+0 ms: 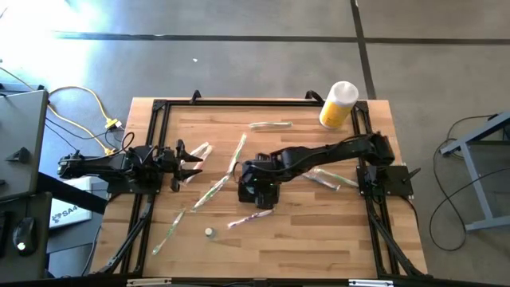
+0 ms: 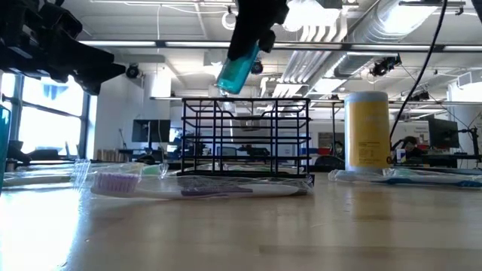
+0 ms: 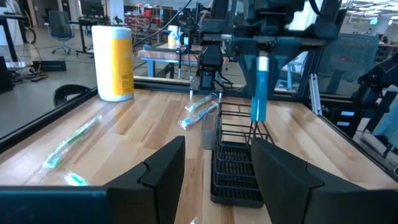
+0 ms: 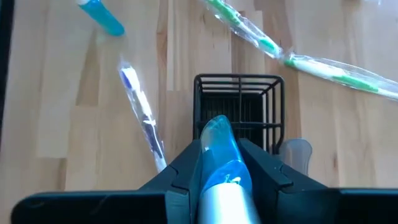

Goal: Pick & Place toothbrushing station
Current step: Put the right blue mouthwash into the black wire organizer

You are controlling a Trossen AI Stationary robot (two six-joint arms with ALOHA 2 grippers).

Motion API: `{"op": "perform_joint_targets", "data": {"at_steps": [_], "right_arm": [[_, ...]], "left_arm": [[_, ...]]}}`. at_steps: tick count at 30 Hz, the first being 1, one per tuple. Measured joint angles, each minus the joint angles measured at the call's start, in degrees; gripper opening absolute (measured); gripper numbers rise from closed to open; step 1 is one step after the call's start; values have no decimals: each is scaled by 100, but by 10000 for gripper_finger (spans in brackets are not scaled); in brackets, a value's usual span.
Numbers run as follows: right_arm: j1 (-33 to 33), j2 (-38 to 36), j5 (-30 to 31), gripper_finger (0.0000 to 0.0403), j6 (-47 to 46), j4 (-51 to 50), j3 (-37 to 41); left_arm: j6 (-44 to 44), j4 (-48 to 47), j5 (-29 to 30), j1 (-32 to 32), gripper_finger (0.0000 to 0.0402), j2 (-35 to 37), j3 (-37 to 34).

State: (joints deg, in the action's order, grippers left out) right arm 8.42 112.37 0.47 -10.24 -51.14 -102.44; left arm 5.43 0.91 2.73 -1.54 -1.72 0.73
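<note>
The right gripper (image 4: 221, 171) has its fingers clamped on a blue tube (image 2: 239, 66), hanging just above the black wire toothbrushing station (image 2: 246, 137) mid-worktop (image 1: 303, 223). Lower it straight, centred over a compartment, clear of the wire rim. The left gripper (image 3: 214, 165) waits nearby, fingers apart.

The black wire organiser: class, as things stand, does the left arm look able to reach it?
Probably not easily. The right gripper, shut on a blue tube, hangs directly above the black wire organiser, crowding access. The left gripper sits open at the table's left side, wrapped toothbrushes between.

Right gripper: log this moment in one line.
right gripper: shut on blue tube | above wire organiser | left gripper: open, waiting at table's left
</note>
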Motion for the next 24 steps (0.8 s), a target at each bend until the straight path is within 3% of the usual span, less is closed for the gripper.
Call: {"op": "perform_joint_targets", "data": {"at_steps": [8,13,24], "right_arm": [[-111,450,-41,77,-47,-483,-264],[-94,400,222,77,-199,-477,-270],[-121,586,215,77,-123,-526,-261]], "left_arm": [[2,-3,-11,2,181,0,0],[4,-18,-84,1,181,0,0],[2,-24,-88,2,181,-2,0]]}}
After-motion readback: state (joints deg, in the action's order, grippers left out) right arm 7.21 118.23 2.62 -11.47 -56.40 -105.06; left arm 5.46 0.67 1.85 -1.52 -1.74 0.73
